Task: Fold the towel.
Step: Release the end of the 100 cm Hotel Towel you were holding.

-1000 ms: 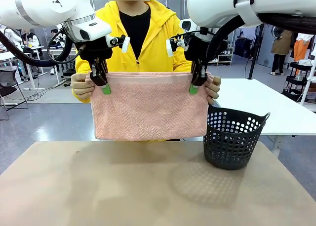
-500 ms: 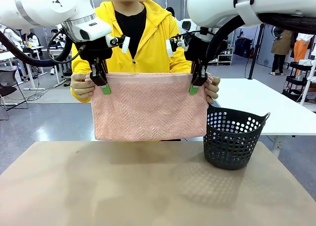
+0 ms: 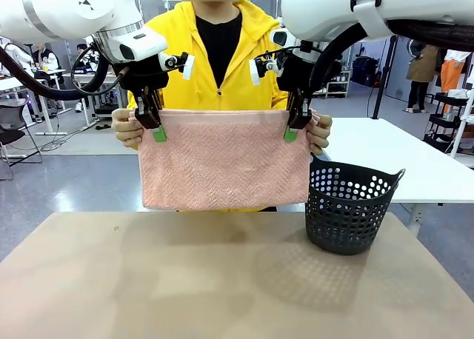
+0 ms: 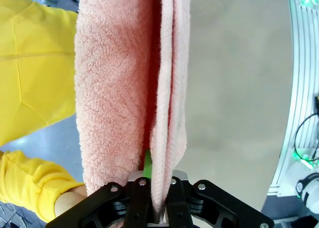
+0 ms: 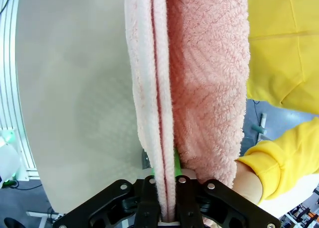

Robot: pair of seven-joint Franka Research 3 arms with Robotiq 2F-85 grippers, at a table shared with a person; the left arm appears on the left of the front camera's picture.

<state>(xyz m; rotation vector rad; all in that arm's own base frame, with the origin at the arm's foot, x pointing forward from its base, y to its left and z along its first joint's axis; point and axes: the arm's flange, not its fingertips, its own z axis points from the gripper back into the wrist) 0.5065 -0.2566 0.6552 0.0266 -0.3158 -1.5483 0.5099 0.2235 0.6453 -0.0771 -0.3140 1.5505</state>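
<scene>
The towel (image 3: 222, 161) hangs doubled above the tabletop (image 3: 222, 280), its long axis running level from one arm to the other. The left fingers (image 3: 158, 134) sit at its top left corner and the right fingers (image 3: 289, 134) at its top right. Just outside them, a person's hand (image 3: 127, 128) and other hand (image 3: 320, 132) hold the same corners. The right fingers are pinched tight on the near layer. The left fingers straddle that layer with a slightly wider gap, and I cannot tell whether they grip it.

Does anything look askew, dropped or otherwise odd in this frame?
Nothing stands out. The towel hangs doubled over in the air with its top edge level, and its upper corners are held in the robot's left hand and right hand. The black basket stands upright on the table.
</scene>
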